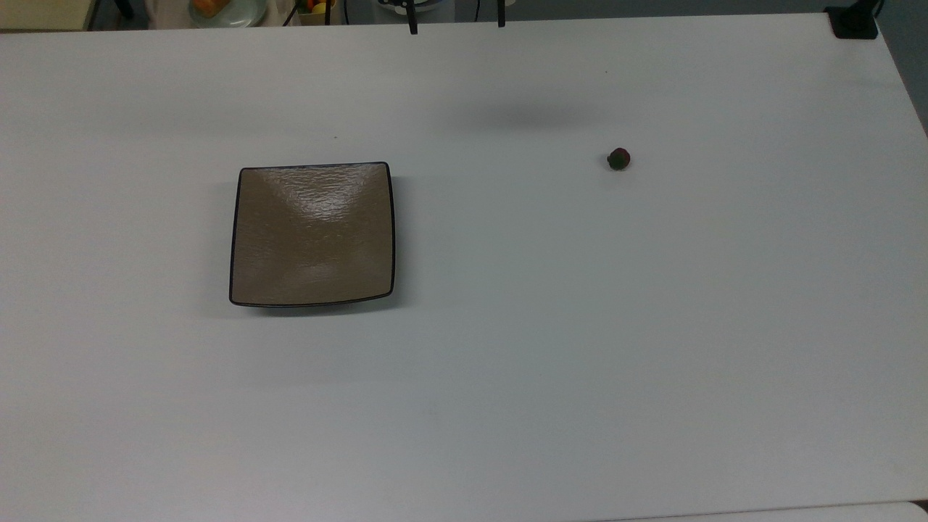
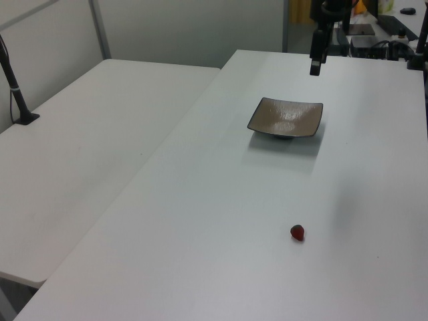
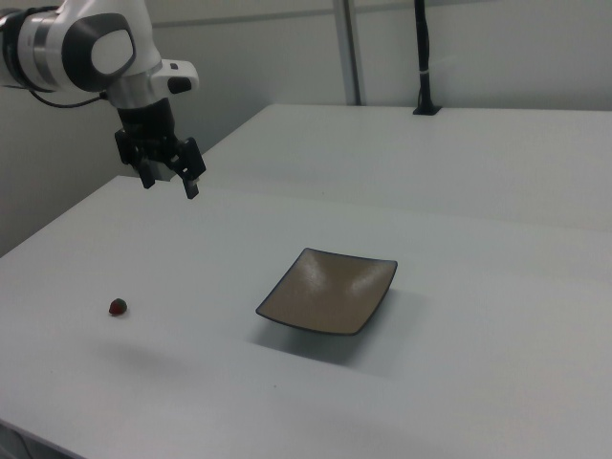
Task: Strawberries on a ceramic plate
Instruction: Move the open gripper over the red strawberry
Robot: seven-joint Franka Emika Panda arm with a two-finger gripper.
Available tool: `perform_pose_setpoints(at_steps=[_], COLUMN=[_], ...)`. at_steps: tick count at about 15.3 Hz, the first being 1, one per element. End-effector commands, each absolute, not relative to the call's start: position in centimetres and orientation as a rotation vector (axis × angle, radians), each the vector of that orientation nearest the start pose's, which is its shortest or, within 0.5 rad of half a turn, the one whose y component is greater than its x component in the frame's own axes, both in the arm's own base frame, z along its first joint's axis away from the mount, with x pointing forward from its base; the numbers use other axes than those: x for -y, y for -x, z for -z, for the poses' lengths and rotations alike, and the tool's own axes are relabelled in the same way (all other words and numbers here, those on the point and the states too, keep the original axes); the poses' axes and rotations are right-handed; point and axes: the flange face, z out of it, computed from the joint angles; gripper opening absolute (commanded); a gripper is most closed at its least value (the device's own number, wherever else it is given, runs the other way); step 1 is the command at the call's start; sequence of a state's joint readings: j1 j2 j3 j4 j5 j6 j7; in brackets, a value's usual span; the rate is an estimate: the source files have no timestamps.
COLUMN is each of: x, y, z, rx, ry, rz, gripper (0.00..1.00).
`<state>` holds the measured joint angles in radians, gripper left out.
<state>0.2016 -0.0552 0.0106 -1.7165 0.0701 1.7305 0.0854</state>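
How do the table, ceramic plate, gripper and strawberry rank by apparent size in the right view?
1. table
2. ceramic plate
3. gripper, open; it sits at a different depth, so its rank is unsure
4. strawberry

open table (image 1: 507, 377) all around strawberry (image 1: 618, 159), plate (image 1: 243, 239) well apart

The arm (image 3: 81, 48) is built of rounded white shells with a grey disc on the side of one joint and dark bands where the segments meet. A small white block juts from its wrist, and below that block hangs the black gripper (image 3: 170, 180), with two slim black fingers (image 3: 191, 184). In the top view these fingers (image 1: 412, 22) show as two thin dark bars.
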Motion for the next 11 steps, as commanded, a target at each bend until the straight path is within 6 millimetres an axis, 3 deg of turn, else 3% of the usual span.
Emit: perform_pose_setpoints(at_steps=[1,8,11], x=[-12.3,-12.9,-15.7], y=[-53.1,-53.1,-53.3], z=[-59.7,-59.4,-58.3], rx=[0.227,0.241,0.306], ry=[3.053,3.053,3.048], rz=[0.071,0.066,0.058], gripper=[1.0,1.0,1.0])
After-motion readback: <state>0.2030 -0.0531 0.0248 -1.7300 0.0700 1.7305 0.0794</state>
